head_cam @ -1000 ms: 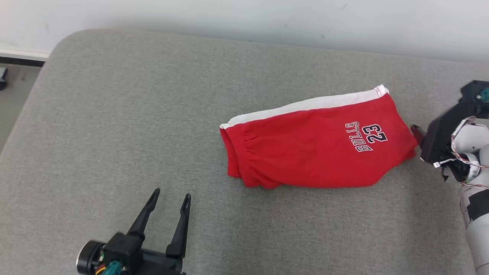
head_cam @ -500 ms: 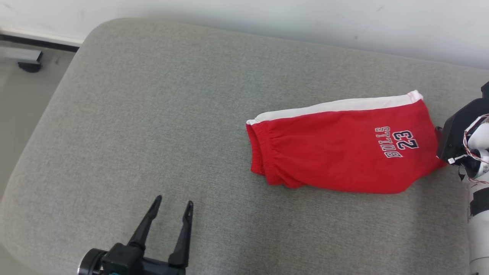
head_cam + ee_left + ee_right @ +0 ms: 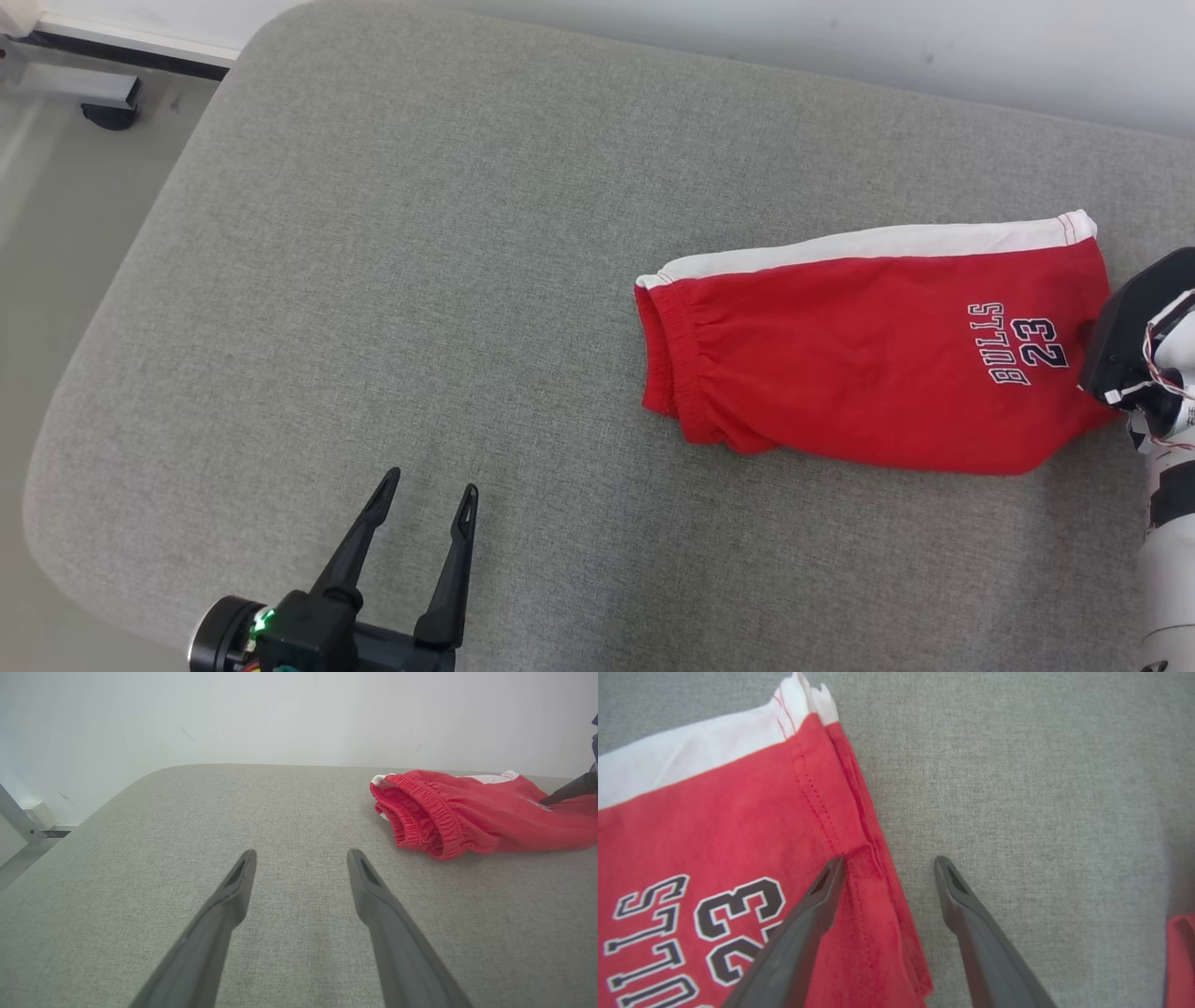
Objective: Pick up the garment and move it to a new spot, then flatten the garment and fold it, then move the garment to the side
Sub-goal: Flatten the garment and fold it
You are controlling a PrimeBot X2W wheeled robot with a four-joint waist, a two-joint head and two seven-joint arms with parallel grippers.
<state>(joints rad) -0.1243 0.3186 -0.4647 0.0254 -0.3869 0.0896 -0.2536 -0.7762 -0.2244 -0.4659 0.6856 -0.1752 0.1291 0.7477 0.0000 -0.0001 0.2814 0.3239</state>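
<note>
Seeing my right pincer [image 3: 889, 859] open, one finger [image 3: 808, 914] over the red shorts [image 3: 714, 826], left pincer [image 3: 430, 480] open, shorts to its right

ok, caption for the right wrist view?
Open right gripper over the hem edge of red shorts lying on a grey cushion.

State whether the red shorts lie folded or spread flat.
Folded: the shorts lie doubled lengthwise, waistband layers stacked, white side stripe along one edge.
</note>
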